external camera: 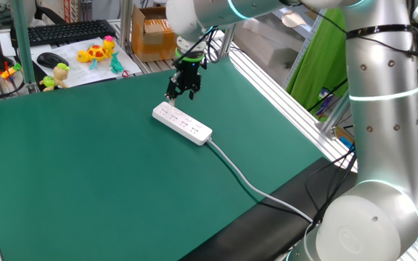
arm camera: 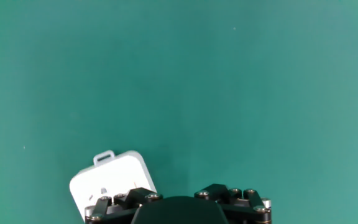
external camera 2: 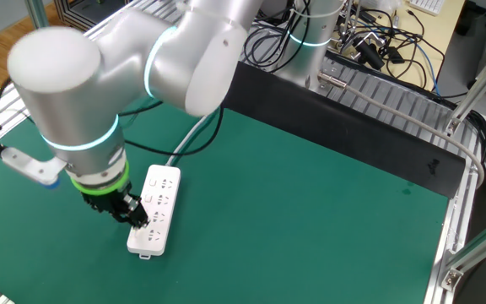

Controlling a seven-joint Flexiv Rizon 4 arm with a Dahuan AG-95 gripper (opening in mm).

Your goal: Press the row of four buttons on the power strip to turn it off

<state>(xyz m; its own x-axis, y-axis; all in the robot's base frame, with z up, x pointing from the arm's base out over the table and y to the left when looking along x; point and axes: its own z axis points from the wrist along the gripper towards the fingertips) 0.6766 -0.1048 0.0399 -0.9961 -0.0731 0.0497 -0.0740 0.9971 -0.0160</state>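
Nearest my hand view is the gripper (arm camera: 178, 208), its black linkage filling the bottom edge; the fingertips themselves are out of frame there. From the frames I cannot make out a gap, though the jaws read as standing wide, and nothing is held.

Just beyond the linkage, the rounded end of the strip (arm camera: 112, 182) pokes in at lower left, with a small tab on its tip. I use the strip as my landmark from here.

It lies flat on a green mat (external camera: 85, 167) that covers most of the table. The gripper (external camera: 182, 90) hangs over its end away from the cable (external camera: 247, 181); whether it touches, I cannot tell. That grey cable trails from the other end off the mat's edge toward the arm's base. The buttons are small, but I can pick them out.

Past the strip's free end, off the mat, sit a black keyboard (external camera: 62, 31), a mouse (external camera: 51, 59), some plastic toys (external camera: 96, 52) on paper and a cardboard box (external camera: 151, 32). Aluminium rails (external camera 2: 412, 105) frame the table, with tangled leads (external camera 2: 378, 42) behind.

I can read no writing anywhere.
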